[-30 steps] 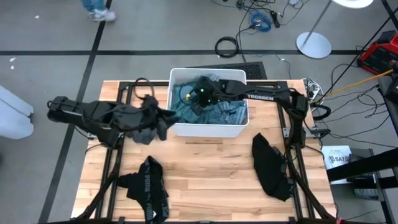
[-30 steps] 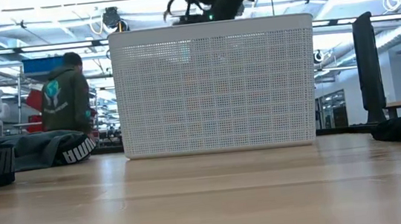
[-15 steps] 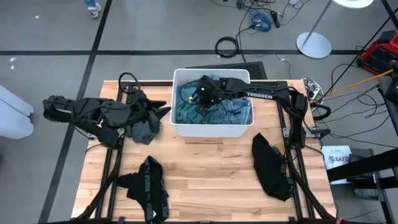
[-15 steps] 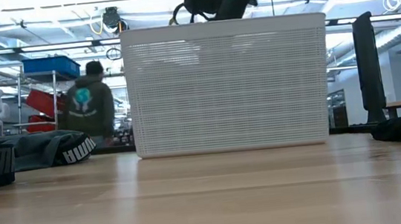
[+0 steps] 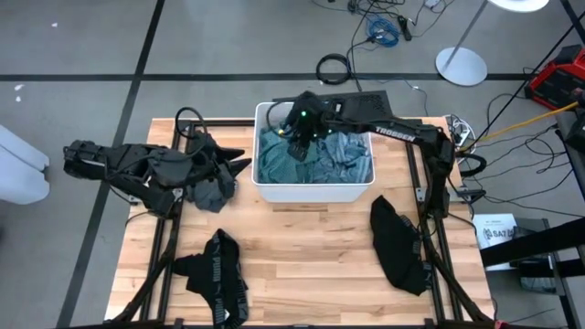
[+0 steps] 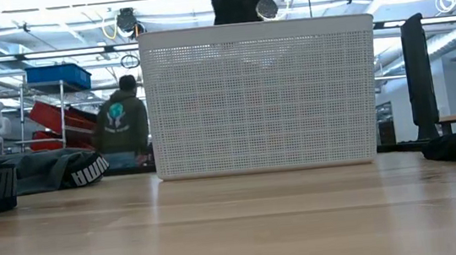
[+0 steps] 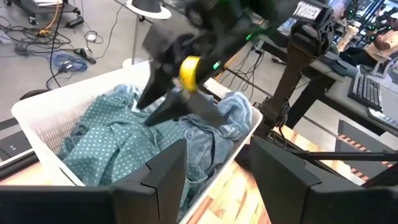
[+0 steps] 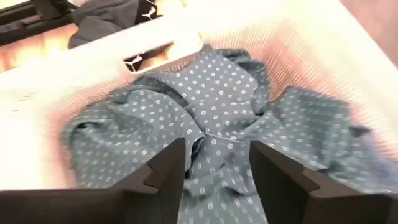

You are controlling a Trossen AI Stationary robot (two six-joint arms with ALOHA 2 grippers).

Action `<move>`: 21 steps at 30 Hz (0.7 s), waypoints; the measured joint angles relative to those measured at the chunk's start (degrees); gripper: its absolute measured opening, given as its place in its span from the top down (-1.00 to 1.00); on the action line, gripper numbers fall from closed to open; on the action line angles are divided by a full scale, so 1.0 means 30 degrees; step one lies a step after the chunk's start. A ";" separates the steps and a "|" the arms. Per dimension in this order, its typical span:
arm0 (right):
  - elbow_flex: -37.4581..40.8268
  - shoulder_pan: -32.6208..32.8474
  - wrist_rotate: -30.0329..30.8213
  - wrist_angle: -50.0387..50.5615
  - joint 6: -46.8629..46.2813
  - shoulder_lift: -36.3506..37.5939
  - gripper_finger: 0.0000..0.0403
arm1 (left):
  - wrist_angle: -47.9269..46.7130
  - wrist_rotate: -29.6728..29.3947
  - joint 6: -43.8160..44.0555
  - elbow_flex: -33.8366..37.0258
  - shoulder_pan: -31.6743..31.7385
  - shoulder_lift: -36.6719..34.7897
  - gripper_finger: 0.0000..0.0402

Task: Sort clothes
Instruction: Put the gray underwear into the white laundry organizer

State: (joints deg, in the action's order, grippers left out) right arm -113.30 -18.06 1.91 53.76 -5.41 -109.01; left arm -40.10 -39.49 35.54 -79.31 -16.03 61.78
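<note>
A teal dotted garment [image 5: 279,157] and a light blue one [image 5: 345,155] lie in the white bin [image 5: 315,194] at the table's far middle. My right gripper [image 5: 295,144] hovers open over the teal garment [image 8: 186,106], with nothing between its fingers. Left of the bin, my left gripper [image 5: 239,166] is open and empty, pointing at the bin's left wall. A dark grey garment [image 5: 212,190] lies below it. A black garment with white lettering [image 5: 219,274] lies near left. Another black one [image 5: 398,242] lies on the right.
The bin's tall wall [image 6: 259,99] stands across the table's middle in the low view. The two arms' frames run along the left and right sides of the table. Bare wood lies between the near garments [image 5: 311,265]. A person [image 6: 126,125] walks in the room behind.
My right gripper has risen, and the teal garment stays spread in the bin's left half. The bin has slid a little toward the table's right edge. My left gripper has drawn slightly back from the bin's left wall.
</note>
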 joint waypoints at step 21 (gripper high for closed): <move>-0.6788 0.5458 0.0941 1.0223 -0.2494 0.2737 0.08 | -0.5873 0.2006 0.4507 0.0289 -0.1373 0.0949 0.08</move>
State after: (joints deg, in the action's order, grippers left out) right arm -133.67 -1.69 4.74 84.43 -12.89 -100.80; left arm -57.71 -33.48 49.06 -78.44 -20.15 64.62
